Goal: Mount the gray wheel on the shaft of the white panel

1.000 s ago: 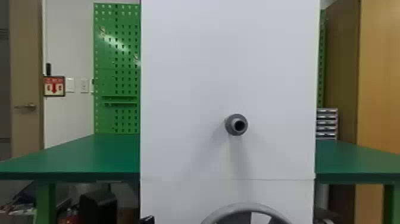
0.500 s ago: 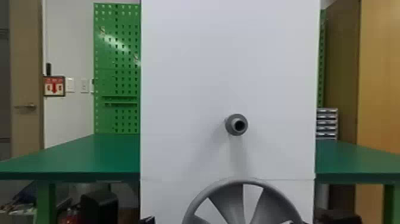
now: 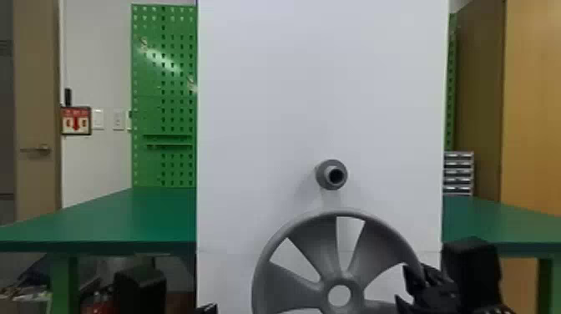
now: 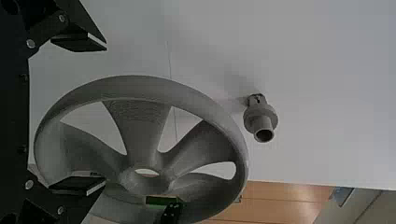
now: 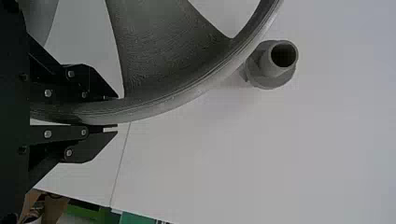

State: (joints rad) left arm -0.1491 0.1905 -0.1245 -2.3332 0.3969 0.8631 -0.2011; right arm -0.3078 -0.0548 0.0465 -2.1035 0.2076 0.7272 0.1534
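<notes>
Below the shaft (image 3: 332,174), in front of the white panel (image 3: 259,104), the gray wheel (image 3: 317,246) stands roughly upright with its open spokes facing the head camera. Its hub sits almost straight under the shaft and well apart from it; the top of the rim comes near the shaft's underside. Through the hole in the hub, the panel's white shows.

At the wheel's right side, the right pincer (image 3: 403,286) is closed on the rim, one black finger on each side of it, as the right wrist view shows. Near the bottom edge, to the wheel's left, a dark tip of the left pincer (image 3: 208,309) shows, apart from the rim. In its own wrist view, the left pincer (image 4: 98,114) is open, its two fingers spread wide.

Behind the panel, a green tabletop (image 3: 104,217) reaches out on both sides, with a green pegboard (image 3: 162,96) beyond it and small drawers (image 3: 458,173) on the right.
</notes>
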